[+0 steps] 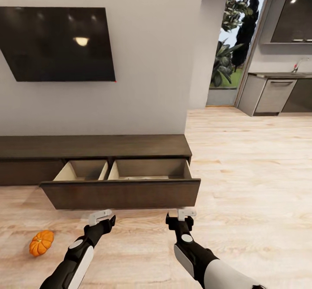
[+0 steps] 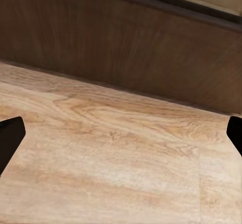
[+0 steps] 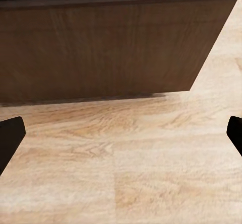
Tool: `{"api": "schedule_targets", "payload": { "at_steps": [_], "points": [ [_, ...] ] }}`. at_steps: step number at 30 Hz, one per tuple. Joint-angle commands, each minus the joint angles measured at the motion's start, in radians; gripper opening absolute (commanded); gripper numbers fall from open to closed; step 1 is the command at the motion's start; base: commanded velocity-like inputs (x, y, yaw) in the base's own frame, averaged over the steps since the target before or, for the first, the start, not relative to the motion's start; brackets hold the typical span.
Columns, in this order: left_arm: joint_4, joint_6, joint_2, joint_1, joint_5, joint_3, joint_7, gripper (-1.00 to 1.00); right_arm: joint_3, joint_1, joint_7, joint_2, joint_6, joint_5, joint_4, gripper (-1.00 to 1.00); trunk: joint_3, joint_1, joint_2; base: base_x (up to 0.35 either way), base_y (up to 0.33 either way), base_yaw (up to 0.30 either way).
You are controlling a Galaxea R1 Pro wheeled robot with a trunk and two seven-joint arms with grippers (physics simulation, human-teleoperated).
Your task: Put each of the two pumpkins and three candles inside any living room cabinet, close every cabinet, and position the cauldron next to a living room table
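On floor, left of left tool point(image 1: 102, 218): one pumpkin point(image 1: 41, 242), judged light, rigid, smooth; best gripped across ribbed sides. Ahead, cabinet point(image 1: 93, 147), drawer point(image 1: 121, 193) pulled open. Left tool and right tool point(image 1: 183, 216): both spread, empty.

The drawer front point(image 1: 123, 193) hides the floor of my open cabinet point(image 1: 93, 147) compartments. The frame edge cuts off the cabinet's left end. In my wrist views, only my dark fingers' point(image 3: 11, 136) tips show, cropped at both sides.
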State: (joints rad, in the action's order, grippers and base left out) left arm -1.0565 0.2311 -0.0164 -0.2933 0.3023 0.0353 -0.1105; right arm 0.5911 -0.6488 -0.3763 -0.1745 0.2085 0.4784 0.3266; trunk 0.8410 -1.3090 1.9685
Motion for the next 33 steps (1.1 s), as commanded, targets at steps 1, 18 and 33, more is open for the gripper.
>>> {"api": "schedule_targets", "payload": {
  "at_steps": [1, 18, 33],
  "points": [
    [0.000, -0.004, 0.000, 0.000, 0.000, 0.001, 0.000, 1.00, 0.000, 0.000, 0.002, 0.000, 0.003, 0.000, -0.002, 1.00, 0.003, -0.004, 0.007, 0.000, 0.000, 0.000],
    [0.001, -0.020, 0.002, 0.000, -0.001, 0.004, 0.000, 1.00, -0.002, 0.000, 0.008, 0.000, 0.063, 0.002, -0.009, 1.00, 0.056, -0.069, 0.126, 0.000, 0.000, 0.000],
    [0.001, -0.021, 0.003, 0.000, 0.000, 0.004, 0.000, 1.00, -0.001, 0.000, 0.014, 0.000, 0.071, 0.001, -0.011, 1.00, 0.103, -0.127, 0.231, 0.000, 0.000, 0.000]
  ]
}}
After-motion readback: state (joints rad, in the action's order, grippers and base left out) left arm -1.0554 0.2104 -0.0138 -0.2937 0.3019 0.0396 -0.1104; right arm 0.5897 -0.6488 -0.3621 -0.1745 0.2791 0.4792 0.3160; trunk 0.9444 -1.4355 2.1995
